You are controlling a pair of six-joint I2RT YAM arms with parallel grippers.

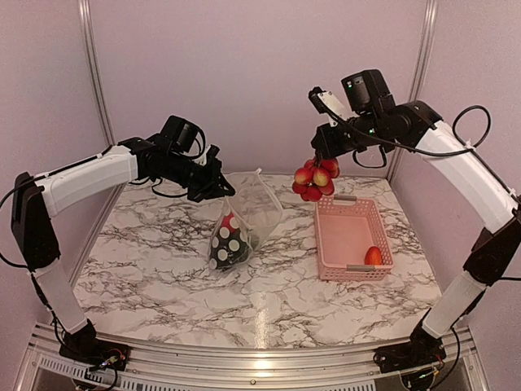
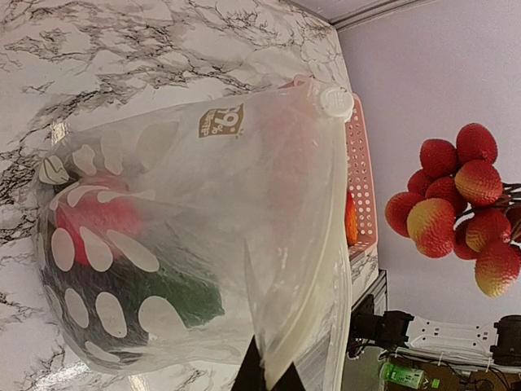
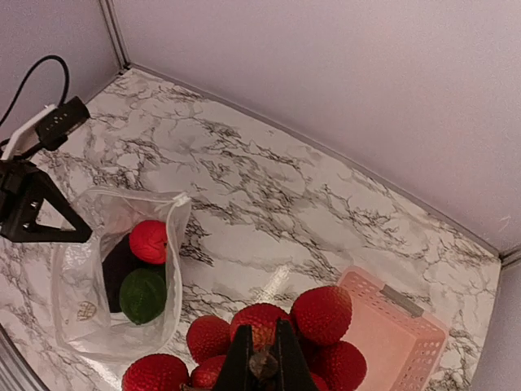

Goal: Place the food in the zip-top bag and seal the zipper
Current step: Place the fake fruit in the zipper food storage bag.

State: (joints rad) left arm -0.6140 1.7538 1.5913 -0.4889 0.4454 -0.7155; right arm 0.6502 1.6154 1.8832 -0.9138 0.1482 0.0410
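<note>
Zip-top bag [image 1: 244, 216] held up by its mouth, lychees in the air beside it.
Your left gripper [image 1: 218, 186] is pinched closed on the bag's top edge, so the bag hangs mouth-open with its bottom on the marble table [image 1: 146, 261]. Inside you can see a red tomato [image 3: 148, 241], a green piece [image 3: 143, 295] and a dark piece [image 3: 118, 265]. Your right gripper [image 1: 321, 155] is clamped on the stem of the lychee bunch [image 1: 315, 179], which hangs off the table between the bag mouth and the pink basket [image 1: 346, 236]. One red-orange piece [image 1: 374, 256] lies in the basket's near right corner.
</note>
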